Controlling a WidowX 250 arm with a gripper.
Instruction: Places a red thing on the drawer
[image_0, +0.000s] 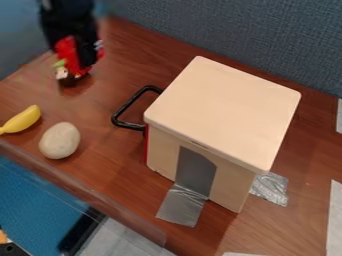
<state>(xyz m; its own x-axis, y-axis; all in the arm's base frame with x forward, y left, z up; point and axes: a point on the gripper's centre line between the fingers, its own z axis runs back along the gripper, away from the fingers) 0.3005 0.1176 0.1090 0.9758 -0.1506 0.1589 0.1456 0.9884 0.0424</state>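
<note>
Fingers (85, 52) are gripping red thing (68, 50), closed round its middle, over table's (120, 175) far left, well apart from drawer (224, 112). Risks: lumpy shape working loose if grip is sitting off-centre; low carry catching handle (129, 103).

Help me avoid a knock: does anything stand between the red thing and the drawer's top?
Only the black handle of the drawer, jutting toward the red thing, lower than the top; nothing else visible.
</note>
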